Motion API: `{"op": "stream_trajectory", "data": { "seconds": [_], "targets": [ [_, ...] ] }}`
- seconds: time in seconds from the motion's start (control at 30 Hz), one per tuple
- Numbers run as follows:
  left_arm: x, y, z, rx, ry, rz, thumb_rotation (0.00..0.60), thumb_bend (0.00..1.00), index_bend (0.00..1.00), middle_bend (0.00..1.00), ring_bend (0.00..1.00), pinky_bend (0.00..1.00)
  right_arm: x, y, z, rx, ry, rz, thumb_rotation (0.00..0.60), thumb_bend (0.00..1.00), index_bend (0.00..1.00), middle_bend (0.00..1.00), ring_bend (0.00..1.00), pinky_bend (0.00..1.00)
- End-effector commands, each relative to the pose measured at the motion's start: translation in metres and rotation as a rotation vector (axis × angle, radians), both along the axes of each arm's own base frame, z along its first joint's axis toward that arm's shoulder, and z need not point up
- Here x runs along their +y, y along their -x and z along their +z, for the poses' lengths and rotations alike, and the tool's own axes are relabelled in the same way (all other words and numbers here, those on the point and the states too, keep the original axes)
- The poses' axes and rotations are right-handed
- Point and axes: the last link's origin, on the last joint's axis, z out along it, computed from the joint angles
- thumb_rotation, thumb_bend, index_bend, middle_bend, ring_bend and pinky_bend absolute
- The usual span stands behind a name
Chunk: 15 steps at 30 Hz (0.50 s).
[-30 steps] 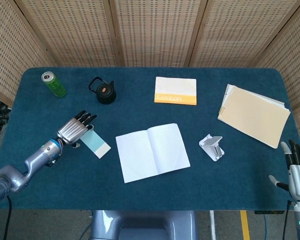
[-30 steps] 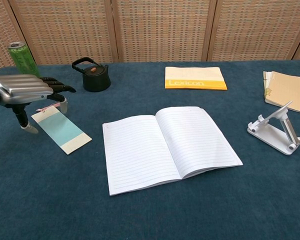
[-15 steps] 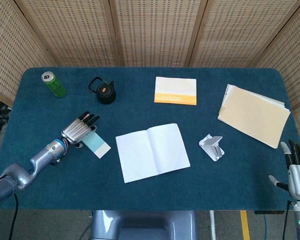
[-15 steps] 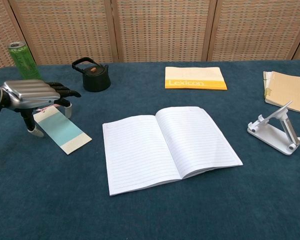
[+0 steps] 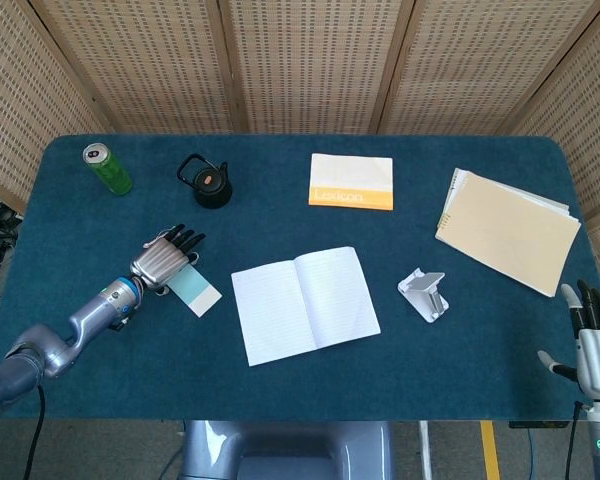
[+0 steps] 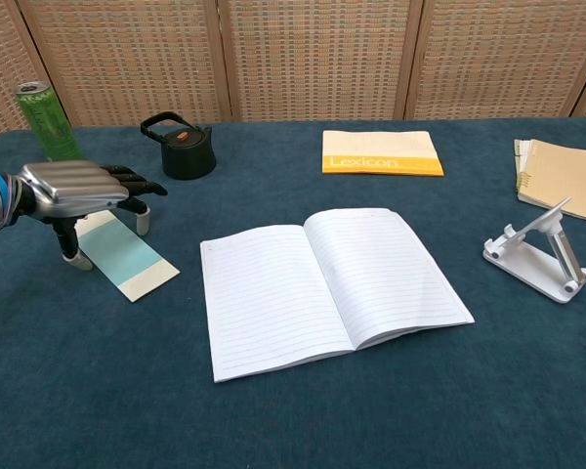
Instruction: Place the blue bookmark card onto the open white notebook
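Observation:
The blue bookmark card [image 5: 197,291] [image 6: 127,256] lies flat on the blue cloth, left of the open white notebook [image 5: 305,303] [image 6: 327,283]. My left hand [image 5: 165,258] [image 6: 78,189] is palm down over the card's far end, with its fingers spread. Its thumb reaches down beside the card's left edge. I cannot tell whether the fingertips touch the card. The card's far end is hidden under the hand. My right hand [image 5: 597,345] stays at the table's front right corner with its fingers extended, holding nothing.
A green can [image 5: 108,168] [image 6: 47,119] and a black teapot [image 5: 210,182] [image 6: 184,147] stand behind the left hand. A yellow Lexicon book [image 5: 351,181], a tan spiral pad [image 5: 508,230] and a white phone stand [image 5: 425,293] lie to the right.
My left hand has slid right and a little forward over the card's far end, and sits lower. The card, the notebook and the right hand have not moved.

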Motion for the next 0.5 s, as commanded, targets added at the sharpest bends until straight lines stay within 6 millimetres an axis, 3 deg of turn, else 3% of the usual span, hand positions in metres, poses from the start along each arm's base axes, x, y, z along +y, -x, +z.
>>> {"op": "stream_trajectory", "data": {
  "seconds": [0.03,0.3,0.5],
  "targets": [
    [0.0003,-0.0003,-0.0007,0.0,0.0,0.001,0.6,0.12,0.34,0.0,0.0,0.0,0.0,0.0004,-0.0001,0.0,-0.001,-0.002,0.6,0.13,0.04,0.0,0.0,0.0],
    [0.0016,0.0003,-0.0029,0.012,0.007,0.011,0.6,0.12,0.36,0.0,0.0,0.0,-0.0004,0.0011,-0.0008,0.001,-0.004,-0.005,0.6,0.13,0.05,0.0,0.0,0.0],
    [0.0006,-0.0003,-0.0047,0.014,0.017,0.013,0.6,0.12,0.44,0.0,0.0,0.0,-0.0001,0.0001,-0.0015,0.0,-0.007,-0.001,0.6,0.13,0.05,0.0,0.0,0.0]
  ]
}}
